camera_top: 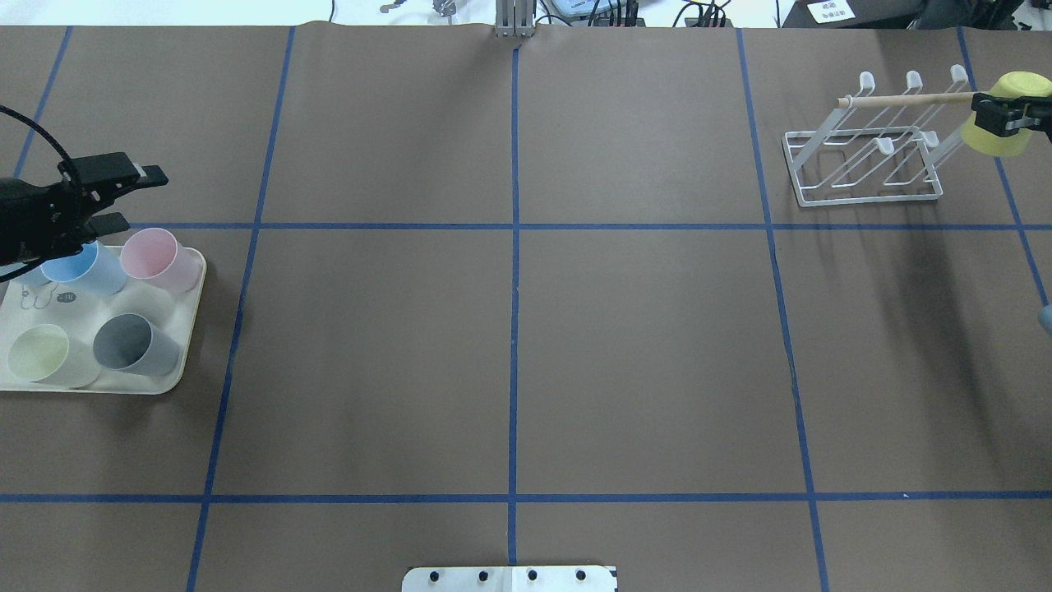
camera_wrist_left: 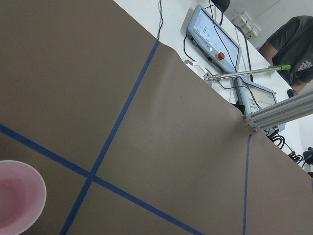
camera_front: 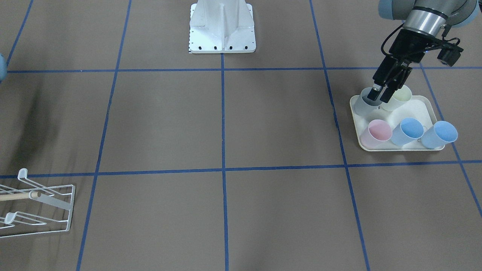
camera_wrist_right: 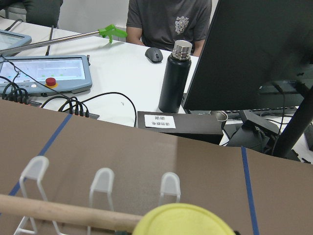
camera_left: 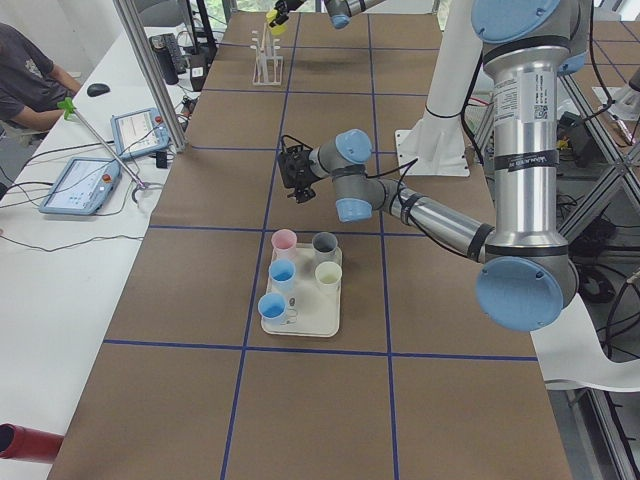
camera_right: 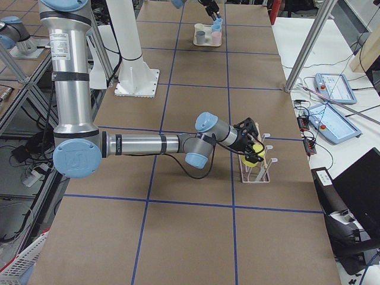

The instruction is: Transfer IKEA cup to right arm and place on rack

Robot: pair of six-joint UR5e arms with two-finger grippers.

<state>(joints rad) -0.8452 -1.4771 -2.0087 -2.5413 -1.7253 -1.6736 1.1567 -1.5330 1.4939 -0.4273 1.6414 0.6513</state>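
My right gripper point(camera_top: 1004, 116) is shut on a yellow cup point(camera_top: 1009, 136) and holds it at the right end of the wooden dowel point(camera_top: 904, 99) of the white wire rack point(camera_top: 863, 160). I cannot tell whether the cup sits on the dowel. The cup's base point(camera_wrist_right: 183, 221) fills the bottom of the right wrist view, with the dowel point(camera_wrist_right: 58, 210) and rack prongs point(camera_wrist_right: 102, 182) beside it. My left gripper point(camera_top: 131, 197) is open and empty, above the cups on the cream tray point(camera_top: 177, 380). In the front view it point(camera_front: 380, 97) hangs over the grey cup point(camera_front: 363, 105) and pale green cup point(camera_front: 401, 97).
The tray point(camera_front: 418, 109) also holds a pink cup point(camera_front: 377, 131) and two blue cups point(camera_front: 408, 130). The pink cup point(camera_wrist_left: 14, 200) shows in the left wrist view. Blue tape lines cross the brown table. Operators, tablets and a black bottle point(camera_wrist_right: 172, 78) are beyond the far edge.
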